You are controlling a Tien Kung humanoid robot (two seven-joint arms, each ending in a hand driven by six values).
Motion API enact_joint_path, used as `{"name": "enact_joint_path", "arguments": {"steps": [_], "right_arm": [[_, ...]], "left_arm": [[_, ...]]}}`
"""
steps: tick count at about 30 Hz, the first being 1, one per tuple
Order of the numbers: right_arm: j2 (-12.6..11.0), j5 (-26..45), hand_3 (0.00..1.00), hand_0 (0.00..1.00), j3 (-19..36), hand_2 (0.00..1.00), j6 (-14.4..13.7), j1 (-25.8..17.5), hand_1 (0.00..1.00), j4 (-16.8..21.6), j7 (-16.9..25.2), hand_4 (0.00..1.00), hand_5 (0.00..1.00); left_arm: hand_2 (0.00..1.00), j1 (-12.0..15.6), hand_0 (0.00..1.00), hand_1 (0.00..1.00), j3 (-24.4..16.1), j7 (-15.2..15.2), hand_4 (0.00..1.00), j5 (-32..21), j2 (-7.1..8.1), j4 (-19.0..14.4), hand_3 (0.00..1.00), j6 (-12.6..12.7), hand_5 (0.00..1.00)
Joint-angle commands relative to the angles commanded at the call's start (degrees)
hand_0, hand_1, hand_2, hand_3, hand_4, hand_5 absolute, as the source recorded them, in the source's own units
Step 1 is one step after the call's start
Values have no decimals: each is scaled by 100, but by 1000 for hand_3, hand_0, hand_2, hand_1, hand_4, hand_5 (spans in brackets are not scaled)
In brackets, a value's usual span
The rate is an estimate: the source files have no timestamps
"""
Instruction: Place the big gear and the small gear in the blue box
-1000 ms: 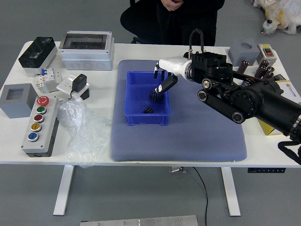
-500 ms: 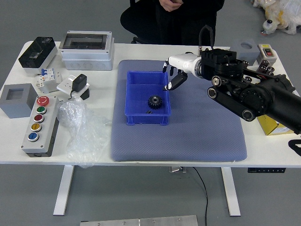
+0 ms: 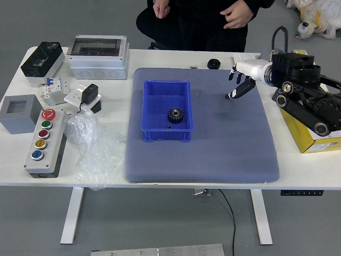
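- Toothed black big gear (image 3: 176, 115) and partly visible small gear (image 3: 169, 127) lie in the blue box (image 3: 165, 135).
- Right hand (image 3: 254, 69), fingers spread, empty, hovers over the textured mat (image 3: 229, 144).
- Person's hands (image 3: 237, 14) are apart.

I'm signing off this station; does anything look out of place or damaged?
The crumpled clear plastic bag looks like stray packaging, sprawling loosely to the table's near edge. I see no spill or damage.
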Motion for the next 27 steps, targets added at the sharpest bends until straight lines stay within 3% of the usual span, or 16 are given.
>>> {"name": "enact_joint_path", "arguments": {"steps": [2,3,8,9,14,15,20,21,27], "right_arm": [[-130,-35,753,659,138,755,7,-76,647,84,-36,765,496],[-206,-66,843,766,230,848,8,-124,741,145,-57,671,585],[-578,-174,843,766,740,848,-78,-375,741,466,-153,671,585],[-646,-197,885,897,858,920,-108,-427,857,530,-169,610,664],[-1018,-353,885,897,1481,920,-274,-799,857,962,-263,610,664],[-1092,-407,907,973,1631,965,-292,-901,912,1066,-288,531,845],[-1440,-698,907,973,2416,965,-360,-1473,912,1617,-376,531,845],[-1505,-786,930,998,2600,977,-370,-1618,937,1756,-392,487,978],[-1761,-1322,961,998,3633,983,-443,-2356,947,2456,-398,475,998]], "left_arm": [[829,22,860,832,-30,-4,594,16,7,-1,779,2,374],[829,36,860,832,-40,-5,594,18,10,-1,779,2,374],[829,96,860,832,-128,-14,594,65,26,-3,779,4,374],[829,101,860,832,-140,-15,594,70,27,-3,779,4,374],[829,100,860,832,-222,-23,594,117,28,-7,779,-5,374],[829,97,860,832,-226,-24,594,115,27,-6,778,-7,374],[829,87,860,832,-283,-28,594,140,26,-8,778,-11,374],[829,91,860,832,-285,-28,594,134,25,-6,778,-8,373],[829,121,860,831,-317,-26,594,147,23,-2,778,6,374]]}}
